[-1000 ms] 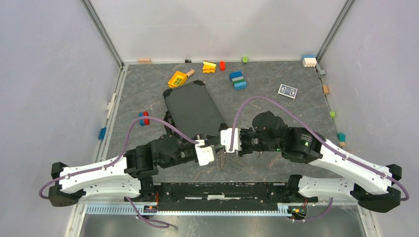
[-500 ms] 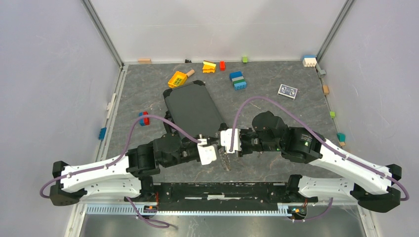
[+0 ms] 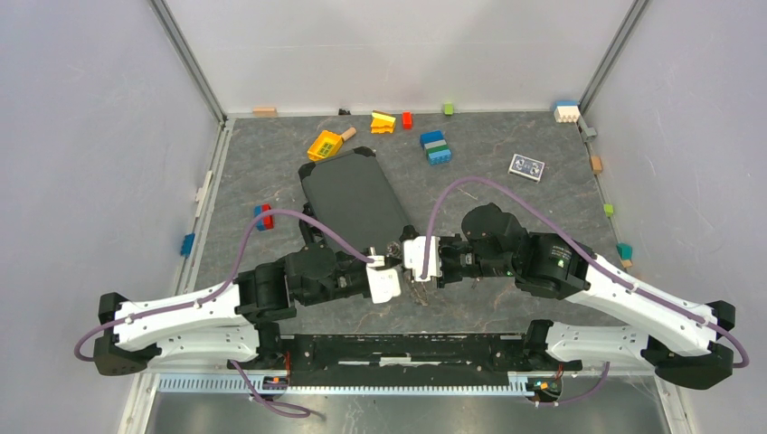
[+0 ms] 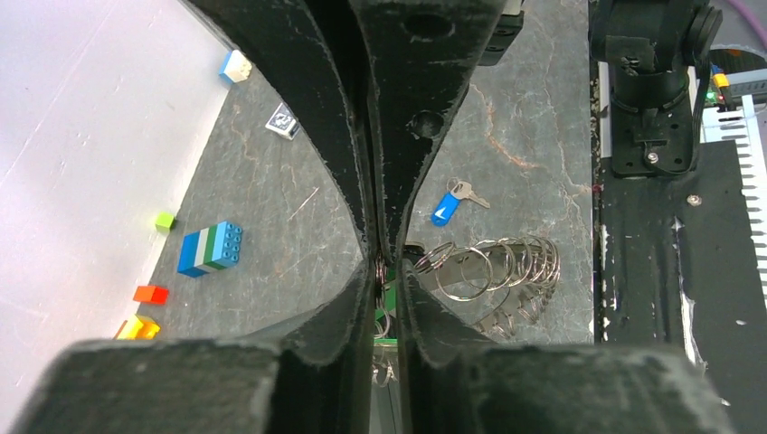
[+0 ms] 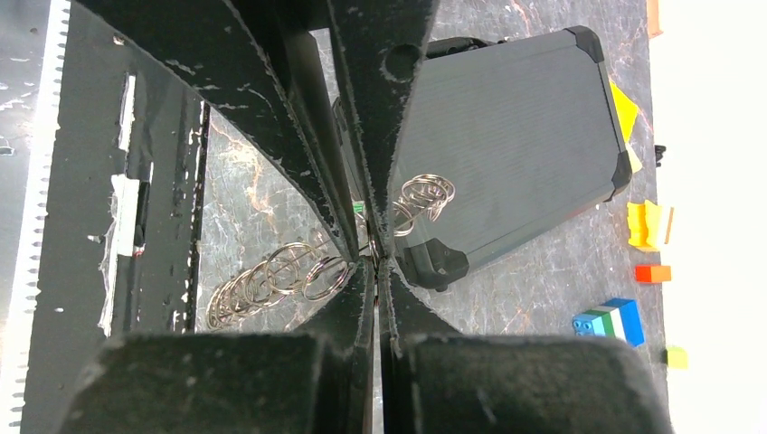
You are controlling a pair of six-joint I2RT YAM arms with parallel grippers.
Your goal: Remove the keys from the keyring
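The keyring (image 3: 421,291) hangs between my two grippers well above the table's near middle, with its keys bunched below it. In the left wrist view the small rings and greyish keys (image 4: 496,271) fan out to the right of my fingers, and a green tag (image 4: 390,303) shows in the gap. My left gripper (image 4: 378,264) has its tips pinched on a thin ring of the bunch. My right gripper (image 5: 373,256) is shut on the keyring's wire, with rings (image 5: 271,280) on both sides. A blue-headed key (image 4: 445,208) lies loose on the table. The two grippers (image 3: 398,271) (image 3: 412,269) nearly touch.
A black case (image 3: 355,201) lies just behind the grippers. Toy bricks (image 3: 436,147), a yellow piece (image 3: 324,145) and a patterned card (image 3: 526,166) lie farther back. More small blocks line the side walls. The black base rail (image 3: 407,348) runs along the near edge.
My left gripper has barely moved, but its jaws have closed in on the bunch. The hanging keys shifted slightly right. The right arm stayed put.
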